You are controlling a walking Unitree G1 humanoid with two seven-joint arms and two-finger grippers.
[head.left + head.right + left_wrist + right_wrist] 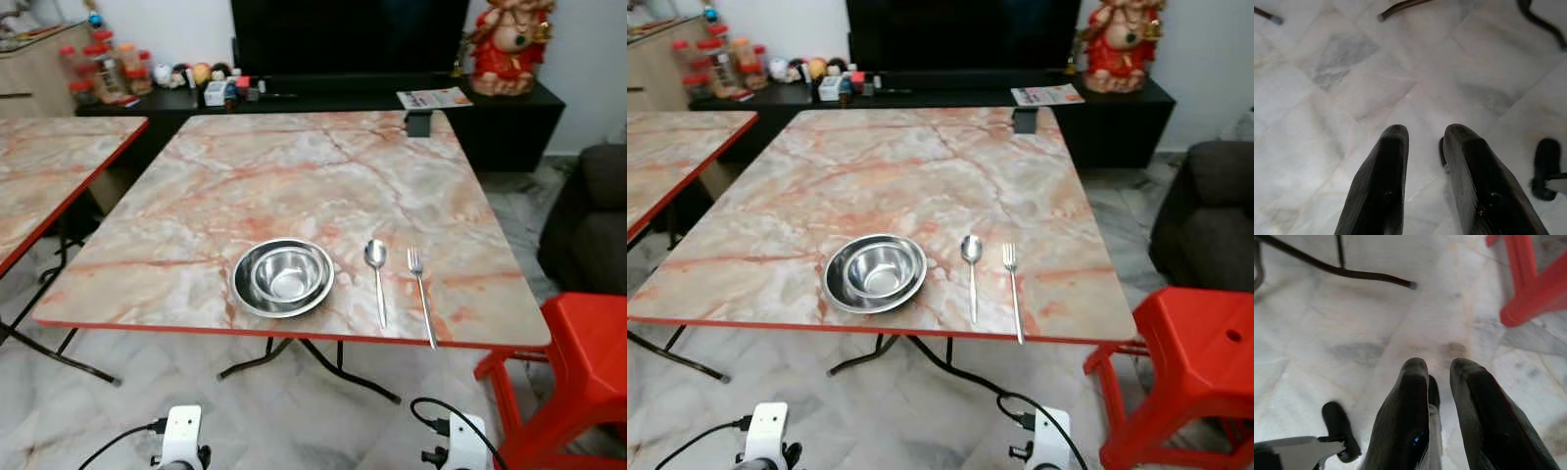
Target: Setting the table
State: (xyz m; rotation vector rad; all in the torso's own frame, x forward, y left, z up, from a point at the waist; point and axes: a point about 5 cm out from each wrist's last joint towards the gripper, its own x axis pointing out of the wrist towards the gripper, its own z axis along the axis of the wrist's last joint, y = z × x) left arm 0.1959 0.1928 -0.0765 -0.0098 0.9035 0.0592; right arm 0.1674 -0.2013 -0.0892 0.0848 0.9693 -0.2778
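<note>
1. Left gripper [1422, 147]: fingers slightly parted, holding nothing, hanging over the marble floor [1342, 73].
2. Right gripper [1439, 377]: narrow gap, empty, above the floor.
3. Bowl [282, 277]: near the table [294, 166] front edge; spoon [377, 274] just right of it, fork [421, 292] beyond.

Both arms hang low, pointing down. Left gripper [1422, 142] fingers slightly parted, nothing between them. Right gripper [1439, 374] fingers close together with a narrow gap, nothing held.
</note>
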